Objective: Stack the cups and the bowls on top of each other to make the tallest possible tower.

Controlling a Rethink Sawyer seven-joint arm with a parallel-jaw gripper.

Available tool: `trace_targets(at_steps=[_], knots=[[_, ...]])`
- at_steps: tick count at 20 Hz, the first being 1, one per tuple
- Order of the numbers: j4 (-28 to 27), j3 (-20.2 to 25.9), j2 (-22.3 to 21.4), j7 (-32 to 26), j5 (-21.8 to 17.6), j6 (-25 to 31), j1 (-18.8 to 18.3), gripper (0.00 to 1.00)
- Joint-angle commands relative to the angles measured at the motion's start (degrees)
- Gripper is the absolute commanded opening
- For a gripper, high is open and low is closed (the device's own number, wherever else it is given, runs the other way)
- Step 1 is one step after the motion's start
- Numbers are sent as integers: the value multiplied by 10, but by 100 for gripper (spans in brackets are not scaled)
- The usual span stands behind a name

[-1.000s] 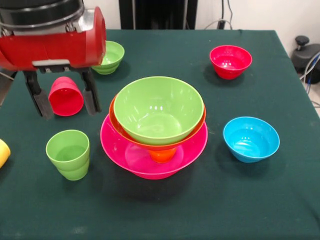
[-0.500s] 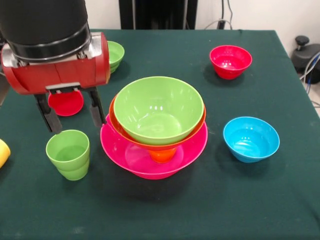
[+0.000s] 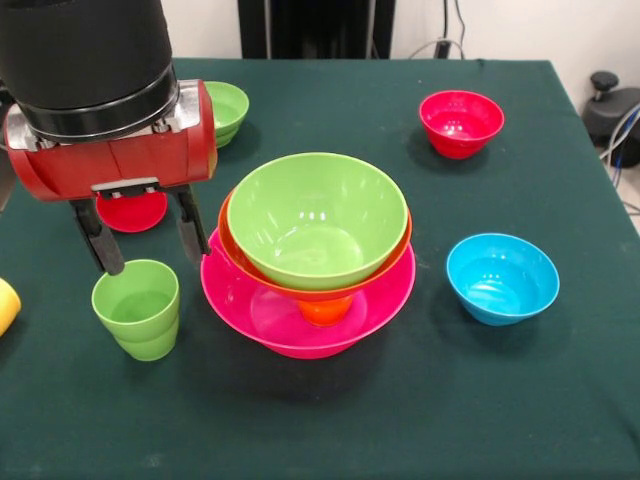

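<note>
No legible text, labels, brands or nos. anywhere on cups, bowls, arm.

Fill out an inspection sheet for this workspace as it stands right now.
Surface: dark green tablecloth.
Job's things: large green plastic bowl nested in orange bowl, over wide pink bowl; green plastic cup upright; red cup behind the hand; small red bowl, small blue bowl, small green bowl apart; yellow cup at the edge.
Clutter: nothing seen.
Grippers: hand open above green cup.
Cables: some beside the table.
Surroundings: black object, wall.
</note>
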Motion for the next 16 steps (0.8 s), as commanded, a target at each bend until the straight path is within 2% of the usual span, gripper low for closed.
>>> trace_targets(at_steps=[1,6,11,16], knots=[[45,33,-12,-171,-16,-14,-11,100],[38,31,-10,-175,-22,-10,-10,100],[3,37,8,-197,-43,7,-2,100],[10,37,17,-203,-45,-9,-3,100]])
